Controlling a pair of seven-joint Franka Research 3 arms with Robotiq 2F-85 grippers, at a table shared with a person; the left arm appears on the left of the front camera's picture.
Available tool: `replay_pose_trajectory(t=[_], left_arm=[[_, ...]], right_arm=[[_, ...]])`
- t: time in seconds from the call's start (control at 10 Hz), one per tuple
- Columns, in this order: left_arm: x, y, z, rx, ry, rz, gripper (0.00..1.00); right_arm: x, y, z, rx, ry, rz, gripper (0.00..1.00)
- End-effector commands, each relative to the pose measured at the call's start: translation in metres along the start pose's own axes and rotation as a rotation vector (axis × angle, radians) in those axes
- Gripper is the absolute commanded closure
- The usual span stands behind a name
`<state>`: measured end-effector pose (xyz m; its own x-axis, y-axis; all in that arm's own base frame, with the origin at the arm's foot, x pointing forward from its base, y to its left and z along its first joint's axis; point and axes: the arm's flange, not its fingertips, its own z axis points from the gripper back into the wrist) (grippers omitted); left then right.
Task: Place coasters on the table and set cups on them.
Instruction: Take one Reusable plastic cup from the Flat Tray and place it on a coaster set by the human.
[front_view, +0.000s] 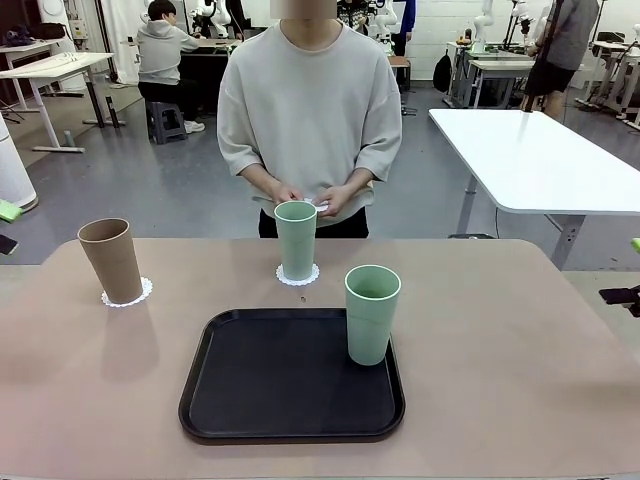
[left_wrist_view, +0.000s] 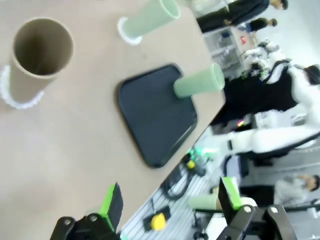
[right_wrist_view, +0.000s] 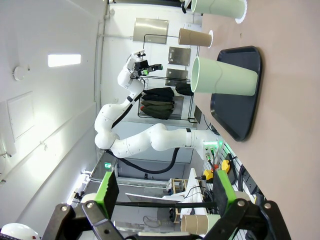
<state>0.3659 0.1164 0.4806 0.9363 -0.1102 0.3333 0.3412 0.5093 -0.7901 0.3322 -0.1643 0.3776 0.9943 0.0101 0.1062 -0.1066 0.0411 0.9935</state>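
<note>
Tipping risk: the tray cup (front_view: 372, 313) is tall and narrow-based and stands near the right rim of the tray (front_view: 270, 380). A sideways nudge, or catching that rim on the way out, would likely topple it.
Coaster risk: the left coaster (front_view: 127, 293) and mid coaster (front_view: 298, 275) look like thin paper. Dragging a cup, or setting one off-centre, could crumple or shift them.
Crowding: the person's hands (front_view: 335, 200) hang just behind the mid cup (front_view: 296, 240). A reach there could bump them.
Left fingers (left_wrist_view: 112, 202): apart, empty, over the worktop (front_view: 520, 350) near its edge.
Right fingers (right_wrist_view: 109, 189): apart, empty, off to the worktop's side.
Cups: the brown cup (front_view: 112, 260) stands on the left coaster and the mid cup on its own. The tray cup has none.
Hard to tell: something small and white sits in the hands, maybe the third coaster. It is too small to be sure.
Hidden: each cup covers its coaster's middle.
Blur: the left wrist view is soft.
Cut off: the right wrist view clips the mid cup at its top edge.
</note>
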Motion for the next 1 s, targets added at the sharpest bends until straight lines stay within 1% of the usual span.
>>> replay_pose_trajectory(t=[0.0, 0.2, 0.3, 0.4, 0.5, 0.6, 0.7, 0.9], left_arm=[[-0.013, 0.040, 0.014, -0.156, -0.068, -0.004, 0.00], [-0.024, 0.069, 0.033, -0.225, -0.123, 0.019, 0.00], [-0.029, 0.083, 0.044, -0.261, -0.180, 0.039, 0.00], [-0.028, 0.097, 0.058, -0.302, -0.204, 0.064, 0.00], [-0.030, 0.108, 0.067, -0.342, -0.198, 0.081, 0.00], [-0.035, 0.115, 0.073, -0.347, -0.205, 0.085, 0.00], [-0.032, 0.118, 0.080, -0.346, -0.207, 0.085, 0.00], [-0.033, 0.119, 0.083, -0.343, -0.183, 0.072, 0.00]], right_arm=[[0.000, 0.002, 0.000, 0.011, -0.002, 0.006, 0.00], [0.000, 0.002, 0.000, 0.011, -0.002, 0.006, 0.00], [0.000, 0.002, 0.000, 0.011, -0.002, 0.006, 0.00], [0.000, 0.002, 0.000, 0.011, -0.002, 0.006, 0.00], [0.000, 0.002, 0.000, 0.011, -0.002, 0.006, 0.00], [0.000, 0.002, 0.000, 0.011, -0.002, 0.006, 0.00], [0.000, 0.002, 0.000, 0.011, -0.002, 0.006, 0.00], [0.000, 0.002, 0.000, 0.011, -0.002, 0.006, 0.00]])
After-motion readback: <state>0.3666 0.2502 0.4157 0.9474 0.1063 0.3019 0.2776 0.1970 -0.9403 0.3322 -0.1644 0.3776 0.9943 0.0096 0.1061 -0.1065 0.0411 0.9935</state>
